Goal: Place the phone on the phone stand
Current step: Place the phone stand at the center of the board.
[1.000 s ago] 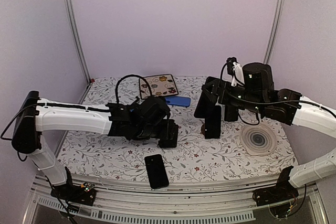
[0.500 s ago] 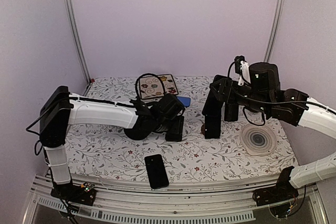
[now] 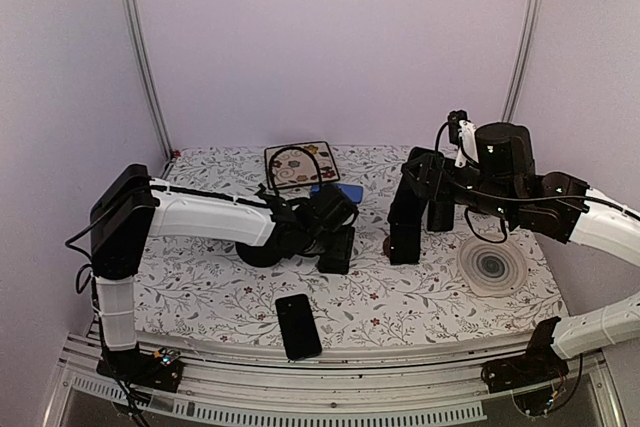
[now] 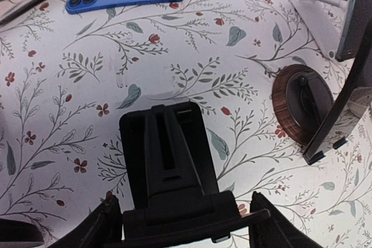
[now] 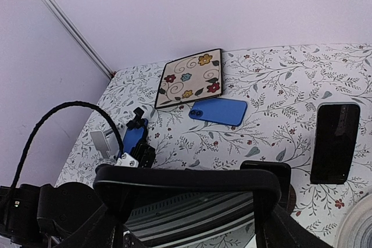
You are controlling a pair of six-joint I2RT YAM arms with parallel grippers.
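Right wrist view: the right gripper [image 5: 187, 225] has its jaws set wide and clamped on the two sides of the phone [image 5: 192, 201], a glossy black slab whose glass mirrors the rail. From the top view it stands nearly upright, its lower end just beside the stand [image 4: 296, 111], a round wood-grain base with a black fitting at its middle; whether they touch I cannot tell. The left gripper [image 4: 186, 225] is also wide, closed on a second stand, matt black with a flat base and a slotted arm, low over the leaf-printed cloth [image 3: 200, 287] near the round one. Behind lie a smooth blue phone [image 5: 218, 110] and a square floral tile [image 5: 189, 78]. A flat black phone [image 5: 334, 142] lies at the near edge, and a grey ringed plate [image 3: 492, 267] sits under the right arm.
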